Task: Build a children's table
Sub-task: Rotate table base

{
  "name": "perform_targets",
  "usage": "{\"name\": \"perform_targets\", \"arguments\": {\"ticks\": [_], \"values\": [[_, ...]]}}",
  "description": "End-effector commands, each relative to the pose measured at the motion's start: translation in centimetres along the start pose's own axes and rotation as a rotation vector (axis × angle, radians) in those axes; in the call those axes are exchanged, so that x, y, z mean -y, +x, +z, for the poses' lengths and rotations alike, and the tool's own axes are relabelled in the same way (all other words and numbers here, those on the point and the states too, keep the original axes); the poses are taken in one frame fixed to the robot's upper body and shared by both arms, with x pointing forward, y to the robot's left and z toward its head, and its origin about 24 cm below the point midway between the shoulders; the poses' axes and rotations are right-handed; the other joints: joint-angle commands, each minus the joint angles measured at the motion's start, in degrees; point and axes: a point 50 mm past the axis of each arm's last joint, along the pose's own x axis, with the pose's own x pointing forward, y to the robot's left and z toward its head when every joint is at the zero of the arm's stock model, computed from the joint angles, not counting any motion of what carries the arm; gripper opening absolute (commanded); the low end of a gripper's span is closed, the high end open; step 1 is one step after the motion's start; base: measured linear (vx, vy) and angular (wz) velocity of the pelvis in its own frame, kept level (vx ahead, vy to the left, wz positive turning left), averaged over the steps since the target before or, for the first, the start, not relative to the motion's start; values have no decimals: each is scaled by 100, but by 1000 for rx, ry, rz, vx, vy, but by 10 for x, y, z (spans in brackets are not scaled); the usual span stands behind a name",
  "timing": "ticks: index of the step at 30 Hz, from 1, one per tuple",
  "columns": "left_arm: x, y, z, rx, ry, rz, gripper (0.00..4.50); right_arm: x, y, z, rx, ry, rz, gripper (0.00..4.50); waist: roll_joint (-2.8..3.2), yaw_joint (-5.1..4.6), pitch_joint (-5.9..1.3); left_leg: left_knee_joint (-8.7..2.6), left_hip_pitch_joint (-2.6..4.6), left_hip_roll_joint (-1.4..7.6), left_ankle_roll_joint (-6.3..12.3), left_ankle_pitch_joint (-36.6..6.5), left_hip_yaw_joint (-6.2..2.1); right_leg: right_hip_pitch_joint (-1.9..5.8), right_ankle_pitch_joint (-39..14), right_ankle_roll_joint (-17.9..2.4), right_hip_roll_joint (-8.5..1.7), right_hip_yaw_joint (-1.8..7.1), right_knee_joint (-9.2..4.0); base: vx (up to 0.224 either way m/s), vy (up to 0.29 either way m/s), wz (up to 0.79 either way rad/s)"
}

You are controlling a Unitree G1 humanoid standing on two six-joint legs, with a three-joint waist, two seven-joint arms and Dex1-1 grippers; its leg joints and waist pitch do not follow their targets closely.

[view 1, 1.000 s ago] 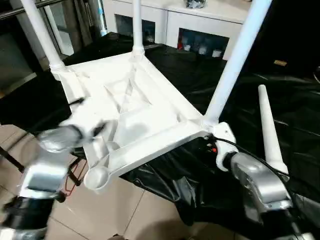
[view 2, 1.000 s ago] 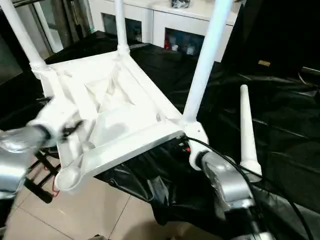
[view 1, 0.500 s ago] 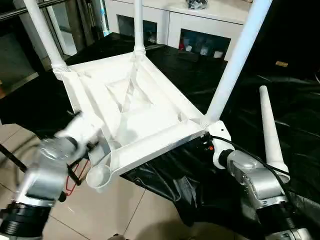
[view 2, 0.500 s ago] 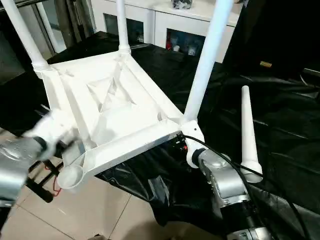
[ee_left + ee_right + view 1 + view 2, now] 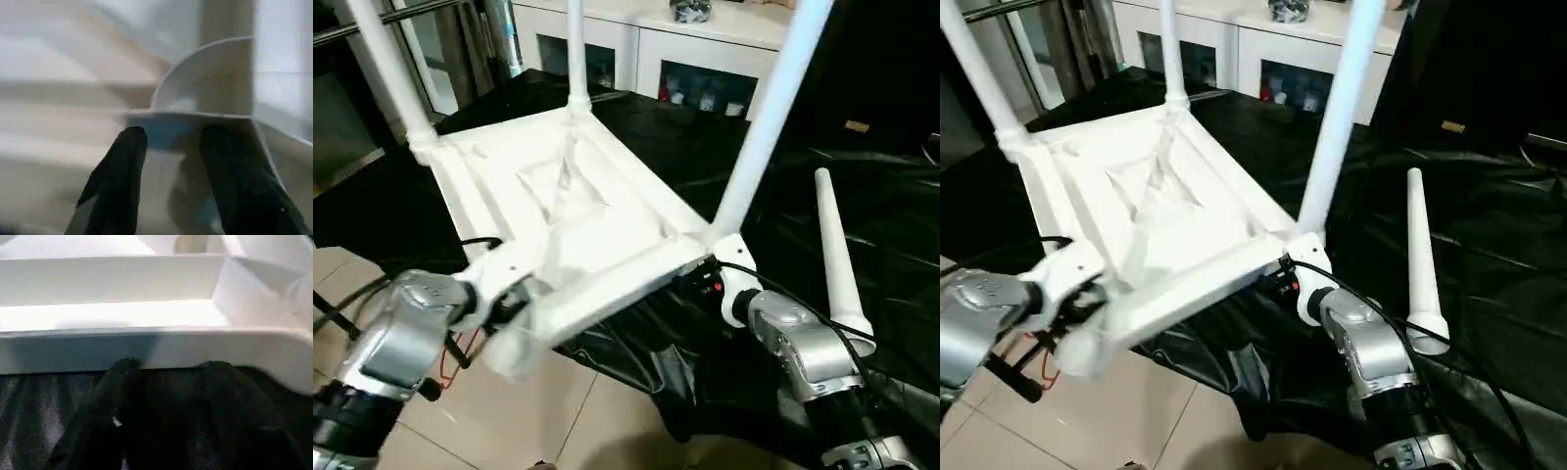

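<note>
The children's table's white tabletop [image 5: 597, 211] lies upside down on a black sheet, ribbed underside up. Three white legs stand in its sockets: far left [image 5: 382, 69], far middle [image 5: 576, 49] and near right [image 5: 764, 127]. A fourth leg [image 5: 834, 245] lies loose on the sheet to the right. The near-left corner socket [image 5: 514, 351] is empty and overhangs the floor. My left gripper [image 5: 176, 132] is at that corner, fingers apart, tips against the rim. My right gripper [image 5: 171, 364] sits just under the near-right corner's side wall, fingers apart over the black sheet.
A black plastic sheet [image 5: 891, 196] covers the work surface. A white cabinet with glass doors [image 5: 685, 49] stands behind it. Tiled floor [image 5: 568, 411] lies below the tabletop's overhanging near edge. Red wiring [image 5: 450, 357] hangs near my left forearm.
My left gripper has swung in to the near-left corner. My right gripper has edged up under the near-right corner. The empty socket now looks blurred and a little lower.
</note>
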Motion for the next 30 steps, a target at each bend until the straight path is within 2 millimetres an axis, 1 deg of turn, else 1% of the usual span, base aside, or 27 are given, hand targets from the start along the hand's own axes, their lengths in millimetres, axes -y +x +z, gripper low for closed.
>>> {"name": "perform_targets", "arguments": {"ticks": [1, 2, 4, 5, 6, 7, 8, 9, 10, 11, 12, 13, 14, 15, 16, 17, 18, 19, 20, 21, 22, 23, 25, 27, 28, 29, 30], "values": [[30, 19, 15, 66, 17, -220, 176, -5, 4, 12, 42, -20, 22, 216, 43, 20, -348, -425, 18, 73, -50, -752, -4, 269, -708, -1229, -355, 236, -355, 0, 0, 0], [35, 24, 25, 103, 24, -270, 163, -5, 4, 13, 43, -20, 23, 213, 44, 29, -351, -412, 23, 74, -36, -701, 11, 268, -568, -1257, -346, 241, -347, 0, 0, 0], [39, 29, 33, 133, 35, -307, 149, -5, 4, 13, 43, -21, 24, 200, 30, 44, -355, -405, 22, 58, -18, -697, 15, 280, -593, -1236, -342, 239, -354, 0, 0, 0], [39, 31, 37, 144, 50, -310, 135, -5, 4, 13, 44, -22, 24, 177, 29, 54, -349, -408, 16, 54, -4, -698, 14, 285, -687, -1200, -349, 241, -372, 0, 0, 0], [38, 36, 42, 158, 62, -307, 123, -4, 4, 14, 45, -22, 23, 171, 36, 62, -352, -409, 9, 57, -7, -694, 8, 289, -745, -1171, -350, 240, -377, 0, 0, 0], [37, 38, 45, 165, 67, -304, 123, -4, 4, 14, 45, -23, 22, 171, 51, 69, -354, -406, 19, 57, -10, -707, 12, 280, -763, -1158, -346, 241, -382, 0, 0, 0], [37, 46, 54, 195, 84, -315, 108, -2, 3, 14, 47, -24, 16, 157, 65, 95, -343, -404, 44, 51, -17, -781, 24, 252, -842, -1130, -330, 242, -417, 0, 0, 0], [37, 48, 57, 200, 85, -312, 108, -2, 2, 14, 47, -24, 14, 157, 53, 111, -347, -403, 54, 51, -21, -833, 26, 255, -927, -1107, -333, 243, -426, 0, 0, 0], [36, 52, 60, 207, 87, -308, 102, -1, 1, 14, 47, -25, 11, 143, 48, 133, -352, -402, 64, 52, -23, -866, 27, 252, -986, -1086, -337, 248, -433, 0, 0, 0], [35, 58, 67, 224, 86, -303, 80, 1, -1, 13, 48, -25, 4, 126, 87, 157, -354, -405, 68, 68, -50, -921, 21, 251, -1059, -1083, -357, 258, -428, 0, 0, 0], [35, 59, 69, 228, 86, -302, 80, 1, -1, 13, 48, -25, 2, 126, 73, 148, -343, -415, 49, 61, -52, -929, 21, 260, -1116, -1054, -351, 251, -449, 0, 0, 0], [37, 68, 84, 269, 86, -315, 72, 4, -4, 13, 49, -22, -16, 123, 59, 154, -354, -414, 44, 61, -60, -917, 17, 276, -1115, -1032, -353, 248, -442, 0, 0, 0], [38, 70, 89, 283, 85, -320, 68, 5, -5, 12, 50, -21, -22, 120, 45, 194, -365, -397, 93, 60, -42, -928, 34, 242, -1133, -1007, -350, 255, -463, 0, 0, 0], [39, 73, 94, 294, 84, -320, 59, 6, -6, 12, 50, -19, -27, 99, 38, 206, -376, -401, 54, 61, -18, -867, 26, 280, -1076, -1020, -364, 260, -445, 0, 0, 0], [39, 74, 97, 299, 84, -318, 59, 6, -7, 12, 50, -18, -30, 99, 38, 220, -392, -399, 27, 64, -3, -759, 16, 304, -944, -1031, -374, 257, -422, 0, 0, 0], [42, 78, 102, 311, 82, -321, 48, 8, -9, 12, 51, -18, -42, 88, 31, 214, -398, -390, -16, 55, 51, -572, 11, 321, -647, -1035, -363, 244, -403, 0, 0, 0], [42, 81, 105, 317, 81, -321, 48, 9, -10, 12, 52, -17, -49, 88, 32, 223, -411, -383, -6, 65, 63, -546, 6, 323, -553, -1060, -373, 241, -382, 0, 0, 0], [47, 91, 113, 327, 79, -313, 25, 14, -14, 13, 59, -20, -80, 80, 124, 197, -416, -363, -12, 48, 83, -507, 13, 315, -350, -1080, -346, 238, -401, 0, 0, 0], [49, 96, 116, 329, 80, -309, 17, 17, -16, 13, 63, -23, -96, 63, 83, 196, -412, -353, -17, 30, 118, -498, 19, 321, -287, -1082, -333, 240, -415, 0, 0, 0], [50, 100, 118, 330, 78, -297, 12, 19, -18, 14, 66, -30, -117, 60, 153, 221, -441, -343, -12, 34, 134, -429, 0, 342, -105, -1159, -344, 238, -368, 0, 0, 0], [51, 102, 119, 330, 80, -287, 9, 21, -19, 15, 68, -36, -135, 60, 126, 207, -430, -345, -23, 34, 160, -422, 5, 339, -68, -1162, -339, 234, -392, 0, 0, 0], [52, 108, 120, 326, 77, -266, 4, 26, -22, 18, 74, -37, -179, 60, 87, 205, -436, -347, -57, 31, 185, -392, -10, 391, -3, -1191, -354, 227, -369, 0, 0, 0], [52, 112, 121, 328, 70, -243, 4, 31, -25, 20, 77, -31, -215, 60, 86, 199, -440, -346, -65, 30, 217, -355, -15, 403, -50, -1170, -368, 219, -378, 0, 0, 0], [53, 116, 122, 336, 62, -213, 4, 37, -30, 24, 87, -24, -258, 60, 74, 178, -425, -346, -66, 29, 267, -443, -13, 399, -251, -1158, -365, 212, -412, 0, 0, 0], [52, 117, 125, 354, 54, -184, 4, 43, -33, 29, 103, -13, -305, 60, 150, 177, -421, -344, -59, 37, 250, -484, -21, 389, -319, -1157, -371, 214, -416, 0, 0, 0], [50, 116, 127, 378, 46, -164, 4, 50, -38, 34, 116, -3, -351, 60, 96, 151, -419, -351, -48, 40, 262, -563, -16, 385, -450, -1145, -359, 212, -439, 0, 0, 0], [50, 116, 127, 378, 46, -164, 4, 50, -38, 34, 116, -3, -351, 60, 99, 148, -415, -357, -48, 41, 257, -574, -16, 385, -507, -1140, -359, 211, -437, 0, 0, 0]]}}
